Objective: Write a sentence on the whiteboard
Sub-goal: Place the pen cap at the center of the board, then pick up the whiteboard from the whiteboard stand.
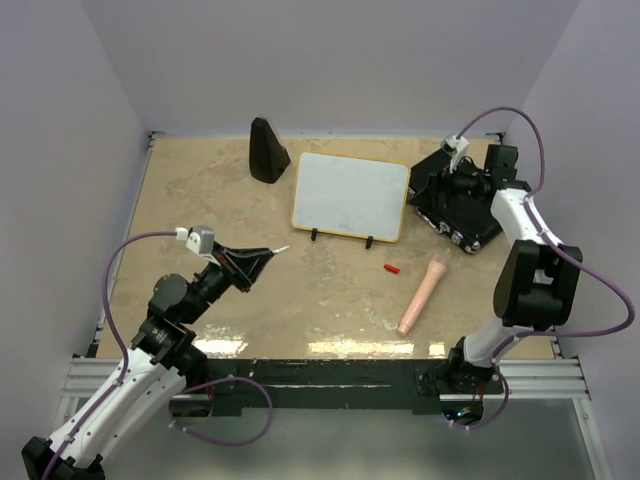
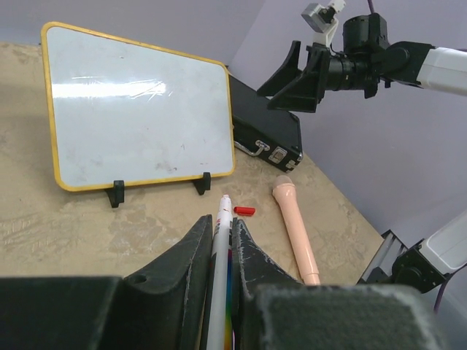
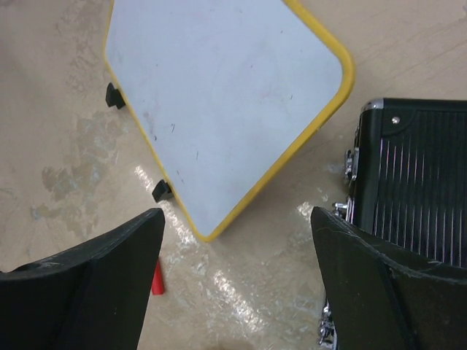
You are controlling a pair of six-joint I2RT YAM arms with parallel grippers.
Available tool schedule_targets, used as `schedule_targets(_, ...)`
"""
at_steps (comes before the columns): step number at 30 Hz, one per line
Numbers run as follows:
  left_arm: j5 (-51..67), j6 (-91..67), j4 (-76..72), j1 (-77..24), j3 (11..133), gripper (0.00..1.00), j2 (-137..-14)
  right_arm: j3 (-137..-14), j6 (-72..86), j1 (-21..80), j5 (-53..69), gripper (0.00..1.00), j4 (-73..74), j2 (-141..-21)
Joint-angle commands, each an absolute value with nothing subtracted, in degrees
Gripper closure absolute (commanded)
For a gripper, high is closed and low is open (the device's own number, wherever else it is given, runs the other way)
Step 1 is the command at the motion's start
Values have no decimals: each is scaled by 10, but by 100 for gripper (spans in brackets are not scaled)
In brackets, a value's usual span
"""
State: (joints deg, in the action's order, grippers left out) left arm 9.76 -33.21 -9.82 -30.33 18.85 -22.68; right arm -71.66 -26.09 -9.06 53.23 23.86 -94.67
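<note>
The whiteboard (image 2: 139, 109) is glossy, the ribbed case (image 3: 419, 189) metal-cornered, the tabletop (image 1: 200, 190) sheeny.

No text can be read. The small glossy white board with a yellow rim (image 2: 139, 109) shows only faint smudges, and the coloured print on the white marker (image 2: 221, 248) is too blurred.

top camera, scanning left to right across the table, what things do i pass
black cone → whiteboard → black case. Left out: the marker in the left gripper overlaps the cone's span; the red cap and pink microphone overlap the board and case.
</note>
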Motion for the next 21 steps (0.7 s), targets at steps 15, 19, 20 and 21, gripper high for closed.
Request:
schedule_targets(15,80,-330,-76,-300,209,100,-224,-804,-56,-62,639,26,65,-1141)
schedule_targets(19,78,-330,-72,-300,219,100,-229,-811,-19,-52,656,29,32,-1165)
schedule_targets(20,78,-329,-72,-300,220,100,-231,-811,-12,-49,661,30,18,-1172)
schedule_targets(21,78,-329,-72,-300,221,100,-234,-813,-4,-47,664,31,11,-1175)
